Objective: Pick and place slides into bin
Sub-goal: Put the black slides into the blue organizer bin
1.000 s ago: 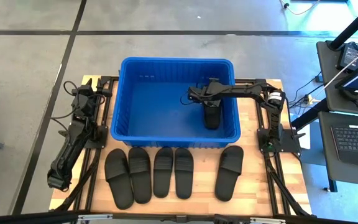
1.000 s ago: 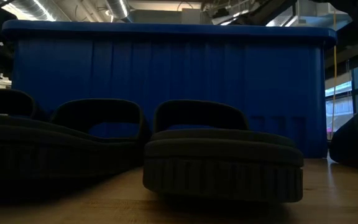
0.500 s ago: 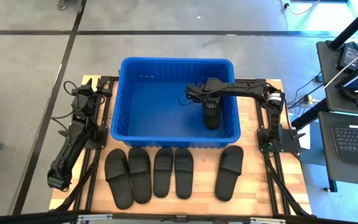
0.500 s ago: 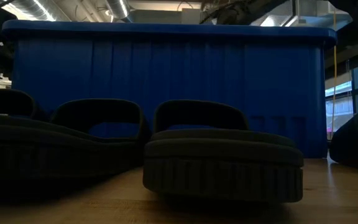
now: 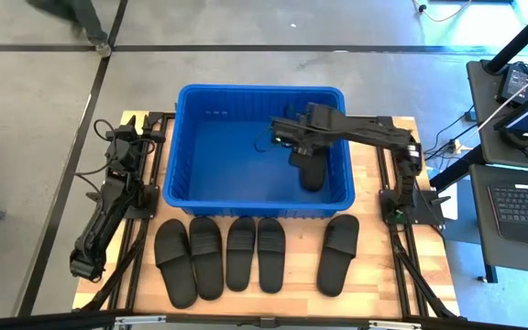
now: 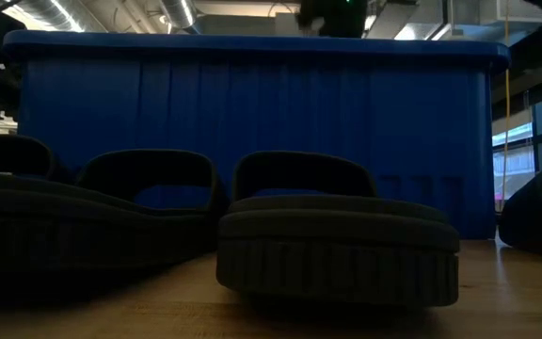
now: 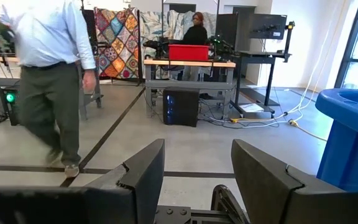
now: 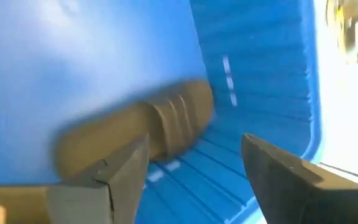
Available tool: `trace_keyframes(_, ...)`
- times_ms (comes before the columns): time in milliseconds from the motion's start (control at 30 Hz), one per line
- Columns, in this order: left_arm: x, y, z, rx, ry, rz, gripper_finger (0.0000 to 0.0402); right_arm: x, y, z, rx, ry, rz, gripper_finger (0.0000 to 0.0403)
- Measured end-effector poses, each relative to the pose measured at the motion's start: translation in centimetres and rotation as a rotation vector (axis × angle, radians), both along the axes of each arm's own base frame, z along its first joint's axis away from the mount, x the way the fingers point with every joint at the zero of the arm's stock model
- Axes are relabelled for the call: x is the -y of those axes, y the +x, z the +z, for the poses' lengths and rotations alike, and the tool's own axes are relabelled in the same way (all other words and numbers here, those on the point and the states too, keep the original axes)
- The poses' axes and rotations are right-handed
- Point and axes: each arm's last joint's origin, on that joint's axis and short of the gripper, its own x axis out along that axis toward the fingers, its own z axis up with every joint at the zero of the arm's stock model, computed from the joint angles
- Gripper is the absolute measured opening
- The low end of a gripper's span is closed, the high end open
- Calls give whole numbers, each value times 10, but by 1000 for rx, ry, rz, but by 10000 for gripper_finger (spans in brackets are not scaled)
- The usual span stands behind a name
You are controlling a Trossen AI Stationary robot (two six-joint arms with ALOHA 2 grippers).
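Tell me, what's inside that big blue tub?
One black slide lies on the floor of the blue tub, near its right wall. The right end effector, open, hangs above it. The arm hides part of the floor.

You find no text, label, brand, number or sign that can be read in any view. The bin (image 5: pixel 182 147), the slides (image 5: pixel 258 254) and the arms carry no legible marking, and the room beyond shows you nothing readable either.
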Motion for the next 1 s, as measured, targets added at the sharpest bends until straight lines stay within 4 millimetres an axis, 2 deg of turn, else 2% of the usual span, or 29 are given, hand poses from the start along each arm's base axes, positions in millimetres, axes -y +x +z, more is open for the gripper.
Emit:
trace_keyframes(133, 0, 0, 0, 1, 0, 0, 182, -43, -20, 39, 176, 11, 53, 255)
trace_keyframes(267, 0, 0, 0, 1, 0, 0, 182, -87, -47, 64, 309, 62, 107, 255)
trace_keyframes(400, 0, 0, 0, 1, 0, -1, 182, -134, -67, 74, 393, 181, 168, 255)
trace_keyframes(500, 0, 0, 0, -1, 0, -1, 182, -170, -82, 71, 398, 249, 222, 255)
trace_keyframes(600, 0, 0, 0, -1, -1, -1, 182, -205, -95, 57, 367, 283, 254, 255)
trace_keyframes(700, 0, 0, 0, 0, -1, 0, 182, -233, -107, 31, 315, 296, 221, 255)
trace_keyframes(867, 0, 0, 0, 0, -1, 0, 182, -263, -130, -29, 215, 235, 105, 255)
trace_keyframes(1000, 0, 0, 0, 0, -1, 0, 182, -283, -148, -75, 202, 221, 96, 255)
